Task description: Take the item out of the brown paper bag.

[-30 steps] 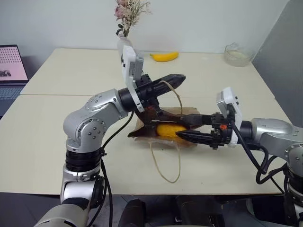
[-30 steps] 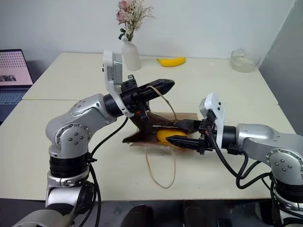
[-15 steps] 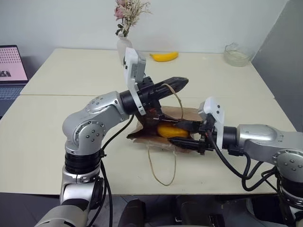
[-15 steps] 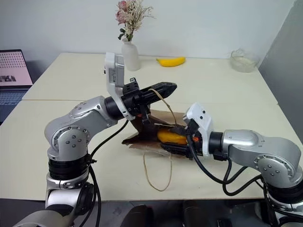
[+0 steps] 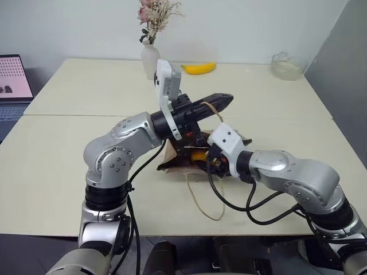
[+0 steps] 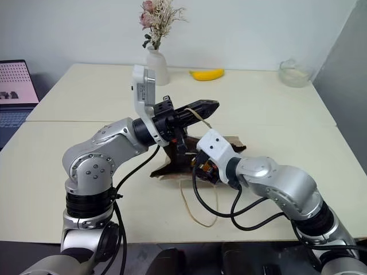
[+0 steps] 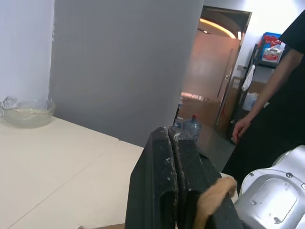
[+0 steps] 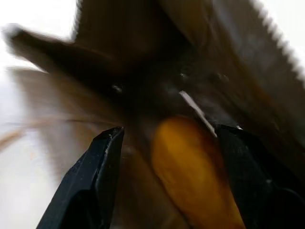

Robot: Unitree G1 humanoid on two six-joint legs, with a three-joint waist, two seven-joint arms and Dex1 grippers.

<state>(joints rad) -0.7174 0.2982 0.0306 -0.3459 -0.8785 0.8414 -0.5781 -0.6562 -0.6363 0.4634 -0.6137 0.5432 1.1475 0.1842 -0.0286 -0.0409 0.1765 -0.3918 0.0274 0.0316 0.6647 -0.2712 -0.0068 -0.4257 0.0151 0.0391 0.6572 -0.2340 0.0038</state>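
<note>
Two fingers of the right gripper stand spread inside the bag, one on each side of the fruit lying in it; left gripper, pressed together, pinches a cord handle up over the table

Orange fruit inside crumpled brown bag
</note>
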